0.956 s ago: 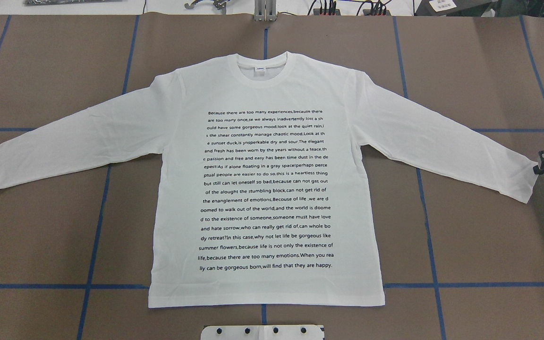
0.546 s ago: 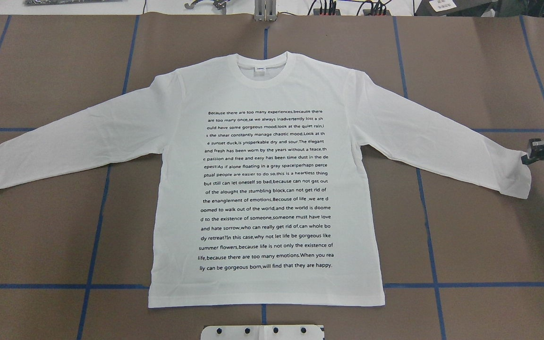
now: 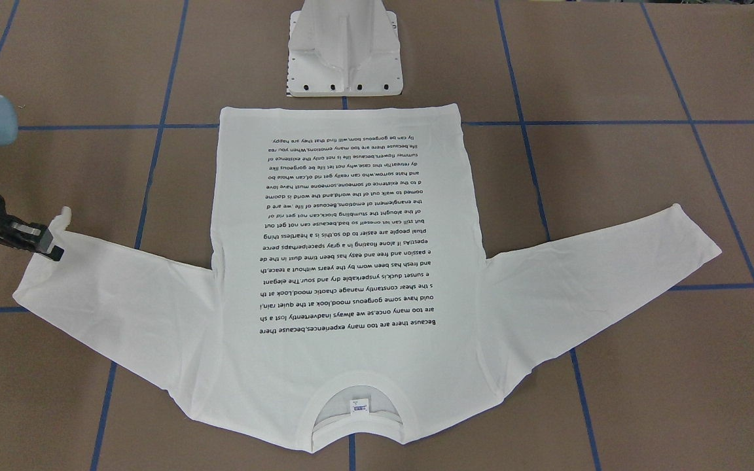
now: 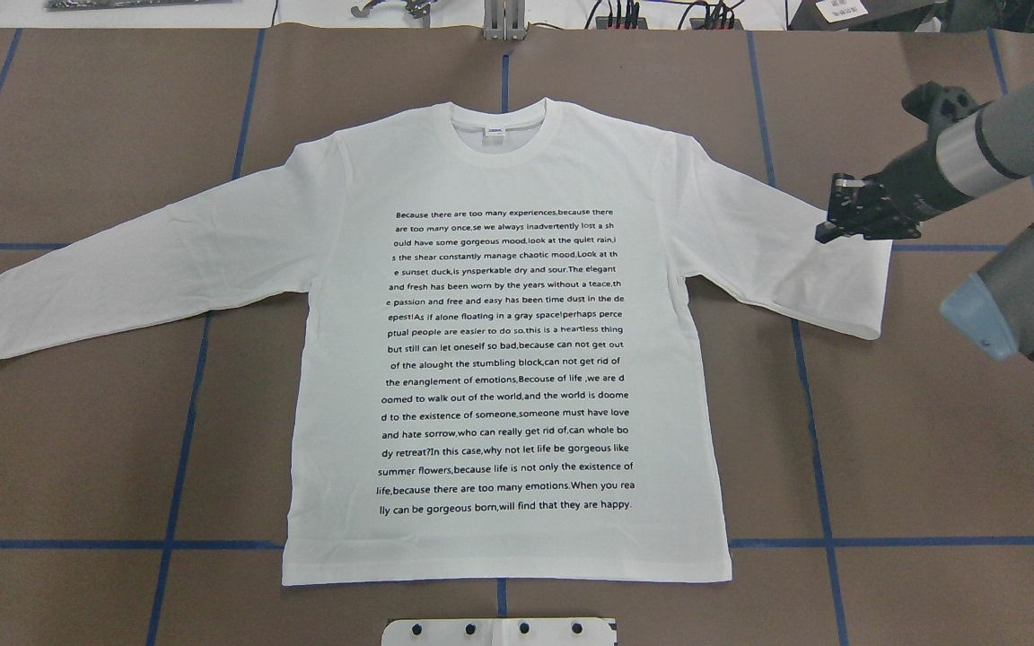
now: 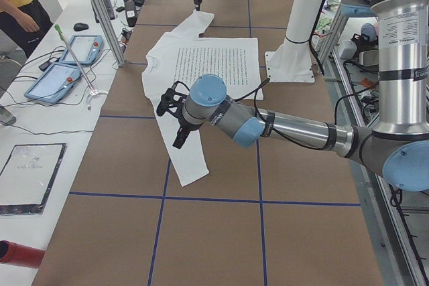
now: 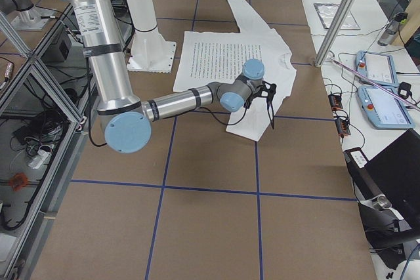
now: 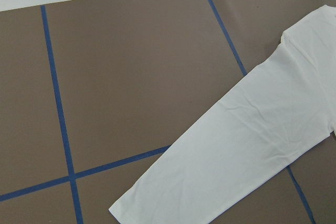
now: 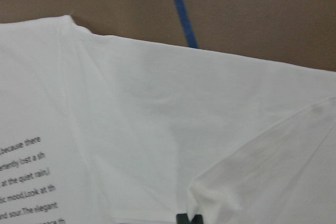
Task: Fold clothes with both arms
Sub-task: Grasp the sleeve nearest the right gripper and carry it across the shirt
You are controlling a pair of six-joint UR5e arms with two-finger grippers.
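Fingers of the right gripper [image 4: 829, 231] are clenched on the cuff [image 3: 63, 213] of a white long-sleeved cotton shirt [image 4: 499, 179]. In the right wrist view the fabric gathers into the dark fingertips at the lower edge. The cuff is held just above the surface, inboard of where the sleeve ends, so the outer part of the right sleeve [image 4: 777, 260] is doubled back over itself, with a fold edge [image 4: 878, 296] at its far end. The grey metal right arm [image 4: 1002, 144], with light blue joint caps, reaches in from the overhead view's right side.

The black left gripper [image 5: 179, 137] shows only in the exterior left view, where it hangs over the left sleeve [image 4: 122, 278]; it is open. That sleeve lies flat and straight, angled outward.

The body of the shirt lies spread flat, printed side up, in the middle of the brown paper-covered table [image 4: 930, 449], which is crossed by blue tape lines [image 4: 176, 484]. Its block of black text lines [image 4: 503, 359] faces the robot, the ribbed round collar [image 4: 503, 135] is on the far side from the robot, and the hem lies near the white pedestal base [image 3: 344, 59].
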